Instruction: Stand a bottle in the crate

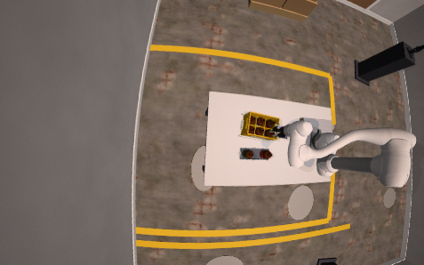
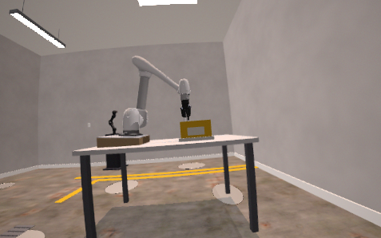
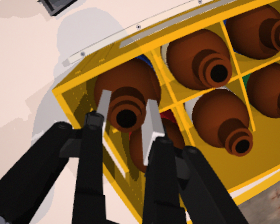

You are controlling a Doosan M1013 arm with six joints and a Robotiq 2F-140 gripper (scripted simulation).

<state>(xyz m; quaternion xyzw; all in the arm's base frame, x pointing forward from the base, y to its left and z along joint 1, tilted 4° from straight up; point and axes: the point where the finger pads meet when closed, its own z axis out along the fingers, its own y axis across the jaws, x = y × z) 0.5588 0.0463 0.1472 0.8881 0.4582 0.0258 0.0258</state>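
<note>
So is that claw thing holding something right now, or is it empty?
Gripper: closed on the neck of a brown bottle, which sits in a corner cell of the yellow crate.

Tray (image 3: 60, 4) cut off at top edge

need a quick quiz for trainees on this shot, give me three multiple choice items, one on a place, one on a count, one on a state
1. Where is the gripper?
A. over the tray
B. over a corner cell of the crate
C. beside the table leg

2. How many bottles stand on the tray?
A. two
B. four
C. none

3. What is the gripper's state?
A. wide open
B. shut on nothing
C. shut on a bottle neck

Key:
1 B: the wrist view shows the fingers at an end cell of the yellow crate.
2 A: the top view shows two caps there.
3 C: the fingers flank the brown bottle at its neck.
</note>
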